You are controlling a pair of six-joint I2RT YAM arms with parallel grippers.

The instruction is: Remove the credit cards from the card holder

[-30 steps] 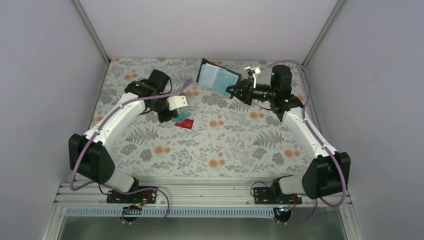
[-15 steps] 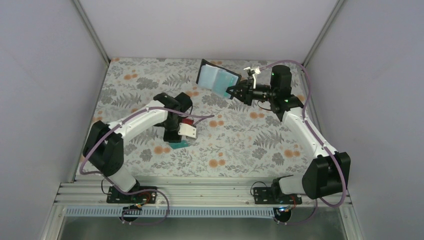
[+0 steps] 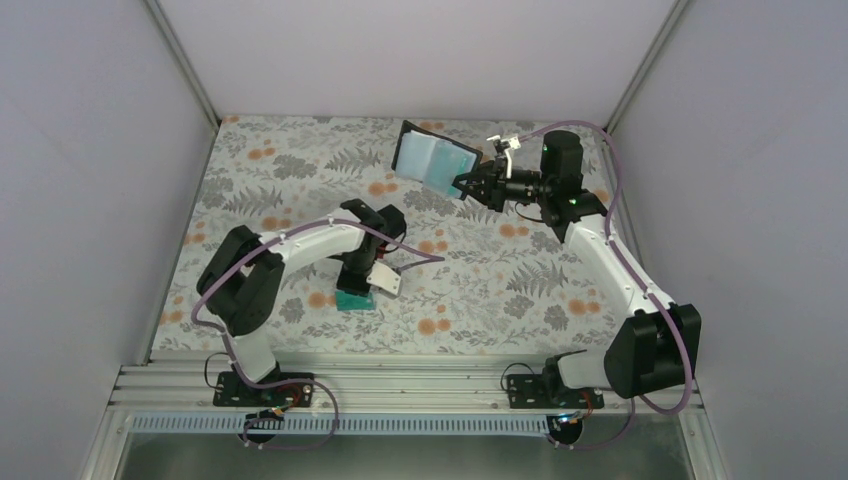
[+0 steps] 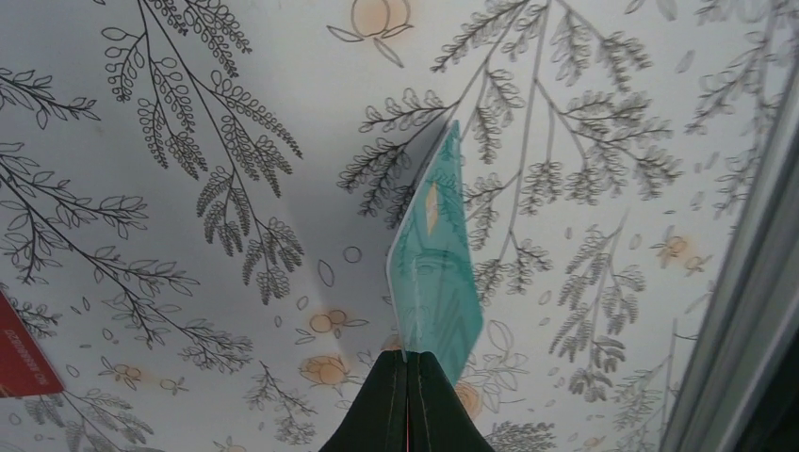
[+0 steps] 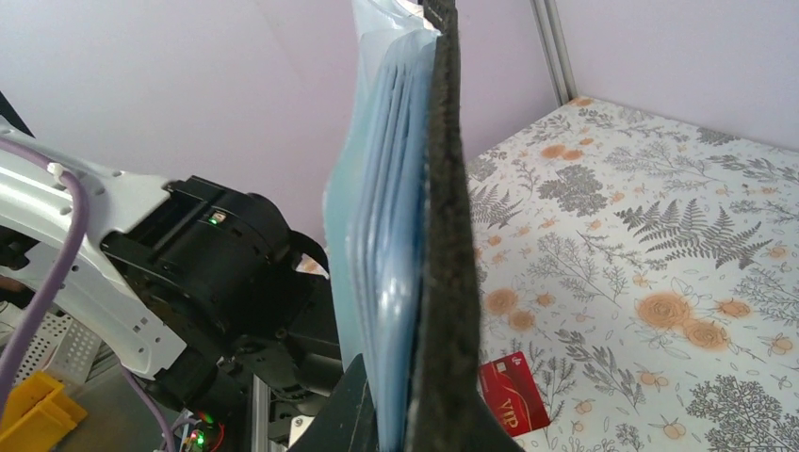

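Note:
My right gripper (image 3: 468, 185) is shut on the lower edge of the black card holder (image 3: 432, 158) and holds it open and raised at the back of the table. In the right wrist view, the holder (image 5: 450, 235) stands on edge between the fingers (image 5: 358, 405), its blue inner face to the left. My left gripper (image 3: 358, 288) is shut on a teal-green card (image 3: 353, 300) low over the table near the front. In the left wrist view (image 4: 412, 356), the teal card (image 4: 435, 273) sticks out from the jaws. A red card (image 5: 513, 391) lies flat on the table (image 4: 24, 358).
The floral table cover (image 3: 500, 290) is bounded by grey walls at the back and sides. A metal rail (image 3: 420, 385) runs along the near edge and shows at the right of the left wrist view (image 4: 744, 311).
My left arm has swung from the back left toward the near middle of the table, carrying the teal card. The right arm and the card holder have not moved.

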